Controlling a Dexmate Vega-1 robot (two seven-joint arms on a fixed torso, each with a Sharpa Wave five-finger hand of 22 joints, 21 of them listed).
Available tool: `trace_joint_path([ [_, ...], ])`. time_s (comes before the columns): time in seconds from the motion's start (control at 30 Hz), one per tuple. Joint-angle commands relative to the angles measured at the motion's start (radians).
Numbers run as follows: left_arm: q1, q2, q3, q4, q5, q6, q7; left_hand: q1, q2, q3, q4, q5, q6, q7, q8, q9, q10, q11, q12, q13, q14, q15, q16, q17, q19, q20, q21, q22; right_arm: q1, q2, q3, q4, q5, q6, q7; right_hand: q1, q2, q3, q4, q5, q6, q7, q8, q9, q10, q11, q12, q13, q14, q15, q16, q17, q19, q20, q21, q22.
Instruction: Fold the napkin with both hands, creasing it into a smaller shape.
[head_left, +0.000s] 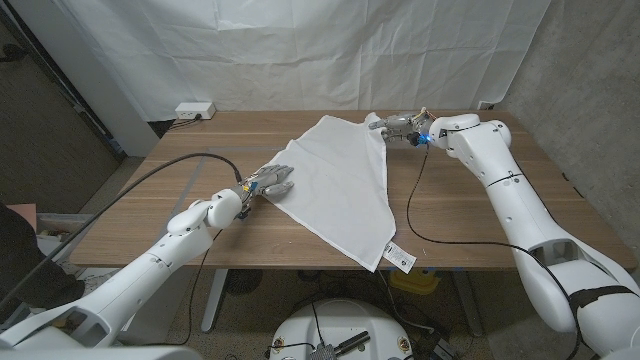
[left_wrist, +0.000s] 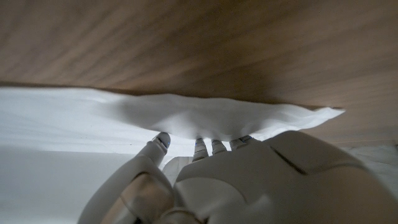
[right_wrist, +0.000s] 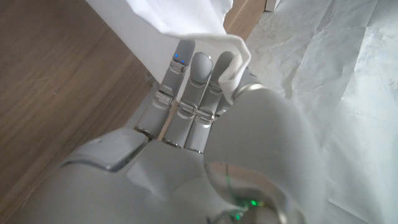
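Observation:
A white napkin (head_left: 340, 185) lies spread at a slant across the wooden table (head_left: 190, 225), its near corner with a label (head_left: 400, 257) reaching the front edge. My left hand (head_left: 268, 184) is at the napkin's left corner. In the left wrist view the fingers (left_wrist: 205, 148) rest on top of the cloth and the thumb touches it. My right hand (head_left: 402, 127) is at the far right corner. In the right wrist view that corner (right_wrist: 233, 62) is pinched against the fingers (right_wrist: 193, 93) and held off the table.
A white power strip (head_left: 194, 109) sits at the table's back left. One black cable (head_left: 190, 160) crosses the left side and another (head_left: 425, 225) loops over the right side near the front. A white cloth backdrop (head_left: 300, 50) hangs behind.

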Motion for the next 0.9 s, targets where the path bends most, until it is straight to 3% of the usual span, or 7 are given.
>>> trace_joint_path([
  [0.03,0.029,0.013,-0.026,-0.026,-0.012,-0.029,0.045,-0.003,0.048,0.008,0.001,0.003,-0.004,-0.009,0.002,0.004,0.004,-0.002,0.003,0.002,-0.003,-0.004,0.007,0.005,0.004,0.13,-0.001,0.005,-0.014,0.031,0.009,-0.04,0.018,0.017,-0.014,0.014,-0.001,0.009,0.0,-0.002,0.062,0.068,-0.006,0.001,0.003,0.008,0.005,0.006,0.016,-0.059,-0.002,0.009,-0.004,-0.002,0.008,0.002],
  [0.37,0.074,0.023,-0.063,-0.046,-0.018,-0.096,0.151,-0.005,0.044,0.013,-0.005,0.002,0.031,-0.003,0.014,0.004,0.05,-0.004,0.019,0.002,0.048,0.001,0.02,0.004,0.037,0.139,0.007,0.006,-0.033,0.054,0.025,-0.079,0.039,0.028,-0.02,0.015,-0.003,0.011,0.002,-0.007,0.064,0.068,-0.01,0.0,0.005,0.006,0.003,0.004,0.017,-0.059,-0.006,0.028,-0.007,-0.001,0.02,0.002],
  [0.67,0.084,0.023,-0.071,-0.053,-0.016,-0.102,0.154,-0.006,0.042,0.016,-0.008,0.001,0.043,-0.002,0.015,0.004,0.066,0.001,0.023,0.002,0.065,0.001,0.02,0.004,0.051,0.14,0.01,0.006,-0.027,0.074,0.032,-0.099,0.067,-0.003,-0.008,0.015,-0.004,0.013,0.003,-0.009,0.066,0.069,-0.012,0.0,0.006,0.008,0.002,0.004,0.022,-0.059,-0.009,0.043,-0.011,-0.001,0.029,0.001],
  [0.9,0.085,0.02,-0.073,-0.053,-0.017,-0.101,0.147,-0.006,0.042,0.018,-0.009,0.001,0.042,-0.002,0.013,0.004,0.066,0.001,0.021,0.002,0.067,-0.002,0.018,0.004,0.053,0.139,0.01,0.006,-0.012,0.056,0.008,-0.107,0.062,-0.004,0.027,0.014,-0.004,0.014,0.004,-0.011,0.066,0.071,-0.014,0.0,0.006,0.01,0.0,0.003,0.023,-0.058,-0.012,0.054,-0.013,-0.001,0.037,0.001],
])
